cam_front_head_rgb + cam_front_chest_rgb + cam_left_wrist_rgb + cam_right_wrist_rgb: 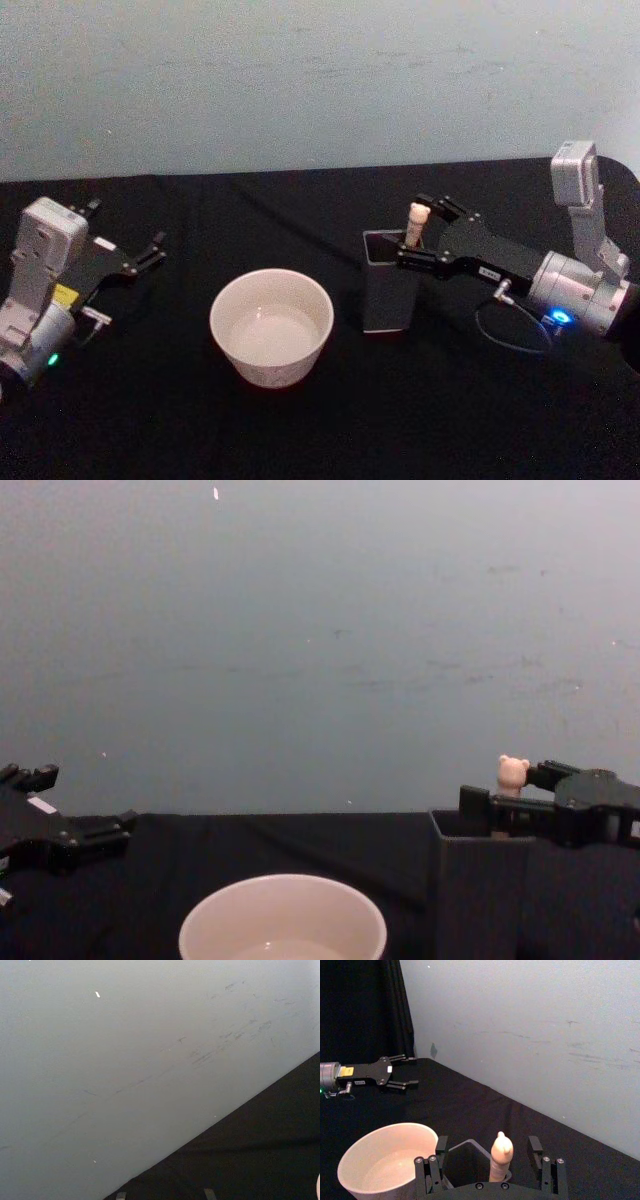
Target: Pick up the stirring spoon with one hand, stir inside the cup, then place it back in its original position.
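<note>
Cup (271, 327) at centre of tabletop (450, 420); holder (386, 283) near on its right, stirring spoon (417, 222) inside.

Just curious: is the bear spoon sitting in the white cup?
No, the stirring spoon stands in the dark holder, beside the cup.

A black tablecloth (300, 440) meets a scuffed pale grey-blue wall (300, 80) behind it.

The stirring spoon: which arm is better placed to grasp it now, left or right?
Right. The right gripper is open with its fingers either side of the stirring spoon in the holder; the left gripper sits to the left of the cup.
</note>
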Tool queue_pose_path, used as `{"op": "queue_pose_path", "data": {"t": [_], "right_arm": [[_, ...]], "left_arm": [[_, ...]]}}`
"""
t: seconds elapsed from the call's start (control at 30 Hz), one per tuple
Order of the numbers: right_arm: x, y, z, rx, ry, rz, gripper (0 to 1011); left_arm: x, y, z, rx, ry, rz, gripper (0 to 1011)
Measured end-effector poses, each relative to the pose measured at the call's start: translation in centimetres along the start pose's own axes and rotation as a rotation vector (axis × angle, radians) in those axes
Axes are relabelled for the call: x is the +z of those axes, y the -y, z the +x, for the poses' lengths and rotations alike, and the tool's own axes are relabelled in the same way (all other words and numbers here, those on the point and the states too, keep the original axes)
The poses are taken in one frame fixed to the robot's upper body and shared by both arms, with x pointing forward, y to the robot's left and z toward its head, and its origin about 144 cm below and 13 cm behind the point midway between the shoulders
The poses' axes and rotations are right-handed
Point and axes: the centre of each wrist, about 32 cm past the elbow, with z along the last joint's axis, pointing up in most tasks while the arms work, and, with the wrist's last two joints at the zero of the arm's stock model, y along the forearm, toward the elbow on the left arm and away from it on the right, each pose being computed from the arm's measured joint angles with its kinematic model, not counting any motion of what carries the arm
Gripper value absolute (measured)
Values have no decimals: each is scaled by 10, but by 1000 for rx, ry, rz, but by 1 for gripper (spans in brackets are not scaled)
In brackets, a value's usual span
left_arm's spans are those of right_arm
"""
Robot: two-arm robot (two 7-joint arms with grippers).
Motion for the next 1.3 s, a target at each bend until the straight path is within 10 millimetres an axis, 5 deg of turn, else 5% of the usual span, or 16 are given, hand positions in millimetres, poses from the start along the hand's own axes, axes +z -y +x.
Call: {"op": "queue_pose_path", "data": {"t": [0.33, 1.0, 1.3], "right_arm": [[0, 0, 0, 0, -1, 1, 887], [0, 0, 0, 0, -2, 2, 243], [0, 0, 0, 0, -2, 2, 212]], "left_arm": [[0, 0, 0, 0, 0, 0, 1001], [0, 0, 0, 0, 0, 0, 1001], [0, 0, 0, 0, 0, 0, 1001]]}}
